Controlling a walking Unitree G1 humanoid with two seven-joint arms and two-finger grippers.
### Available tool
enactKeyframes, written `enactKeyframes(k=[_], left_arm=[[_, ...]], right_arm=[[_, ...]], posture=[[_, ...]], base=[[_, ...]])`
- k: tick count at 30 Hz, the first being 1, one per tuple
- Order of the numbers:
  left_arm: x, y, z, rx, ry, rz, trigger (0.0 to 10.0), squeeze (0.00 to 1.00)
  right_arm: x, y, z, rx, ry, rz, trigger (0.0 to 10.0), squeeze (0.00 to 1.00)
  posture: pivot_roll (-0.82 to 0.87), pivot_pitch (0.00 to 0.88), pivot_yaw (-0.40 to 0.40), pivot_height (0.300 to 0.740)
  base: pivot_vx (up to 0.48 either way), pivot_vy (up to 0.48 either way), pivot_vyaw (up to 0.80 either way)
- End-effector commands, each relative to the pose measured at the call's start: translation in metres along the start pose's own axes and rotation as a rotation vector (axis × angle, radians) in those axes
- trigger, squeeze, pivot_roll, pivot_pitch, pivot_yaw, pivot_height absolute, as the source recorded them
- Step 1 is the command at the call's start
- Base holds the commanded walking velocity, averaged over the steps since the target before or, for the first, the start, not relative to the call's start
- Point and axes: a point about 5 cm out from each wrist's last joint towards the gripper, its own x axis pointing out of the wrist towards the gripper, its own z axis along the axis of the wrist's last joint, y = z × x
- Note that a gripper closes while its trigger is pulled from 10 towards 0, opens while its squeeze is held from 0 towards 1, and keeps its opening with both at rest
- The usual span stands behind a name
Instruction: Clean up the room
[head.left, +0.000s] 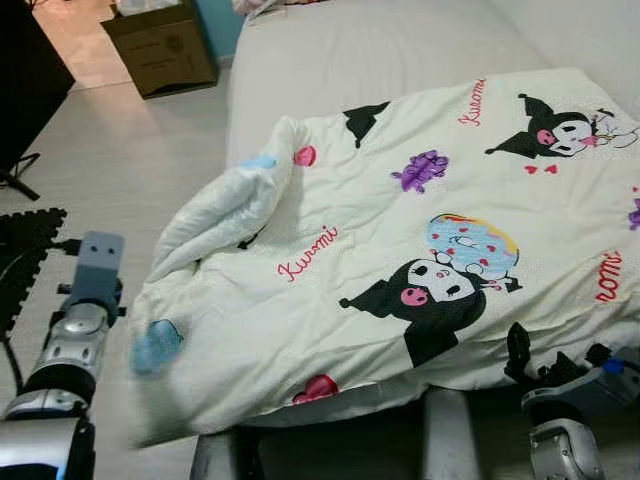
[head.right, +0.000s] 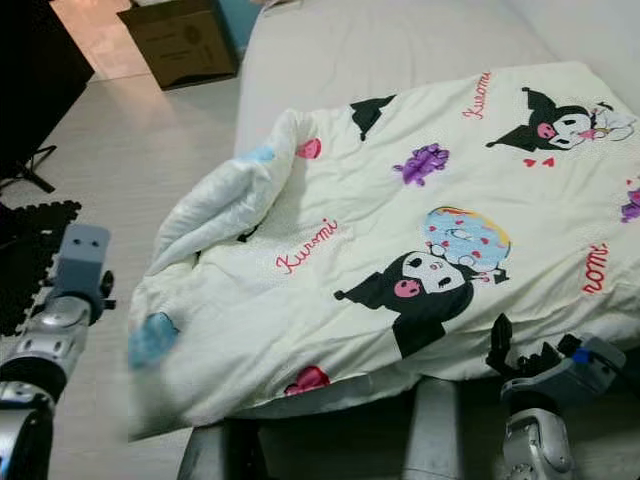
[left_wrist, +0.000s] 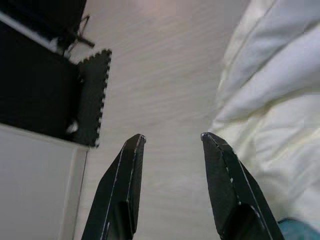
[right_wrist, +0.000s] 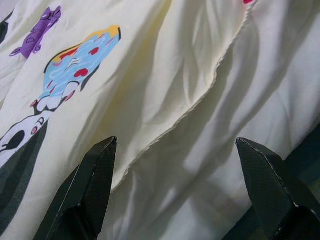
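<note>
Bedroom, pale floor (head.left: 130, 150). Cartoon-print blanket (head.left: 400, 260) spread over mattress (head.left: 350, 50), corner folded back. Left gripper (left_wrist: 170, 145) parted above floor; right gripper (right_wrist: 175, 145) wide over hem. Risk: pinching one layer, bunching blanket.

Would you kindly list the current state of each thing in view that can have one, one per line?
blanket: spread on the bed, far-left corner folded back, near edge hanging over the side.
bed: far part bare, uncovered.
cardboard box: standing on the floor beside the bed.
left gripper: open, over the floor, holding nothing.
right gripper: open wide, at the blanket's edge, not gripping.
</note>
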Motion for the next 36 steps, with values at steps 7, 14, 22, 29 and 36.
enactKeyframes(k=[7,14,22,29,36], left_arm=[[0.001,0.009,0.003,0.04,-0.03,0.034,10.0,0.0],[-0.002,-0.023,0.02,-0.04,-0.146,-0.214,10.0,0.0],[-0.056,-0.101,0.043,-0.053,-0.366,-1.143,10.0,0.0],[-0.063,-0.124,0.041,0.072,-0.387,-1.181,10.0,0.0],[-0.048,-0.144,0.064,0.052,-0.445,-0.941,10.0,0.0]], right_arm=[[-0.003,-0.005,-0.004,0.005,0.028,-0.012,10.0,0.0],[0.001,-0.003,-0.006,0.011,0.048,-0.003,10.0,0.0],[0.003,0.001,-0.014,0.022,0.079,0.0,10.0,0.0],[-0.001,0.005,-0.016,0.027,0.086,0.008,10.0,0.0],[-0.01,0.013,-0.018,0.037,0.073,0.067,10.0,0.0]], posture=[[-0.03,0.22,0.143,0.506],[-0.03,0.212,0.134,0.506],[-0.02,0.214,0.126,0.506],[-0.02,0.247,0.125,0.506],[-0.05,0.255,0.135,0.506]], base=[[0.0,0.0,0.0],[0.0,0.0,0.0],[0.0,0.0,0.0],[0.0,0.0,0.0],[0.0,0.0,0.0]])
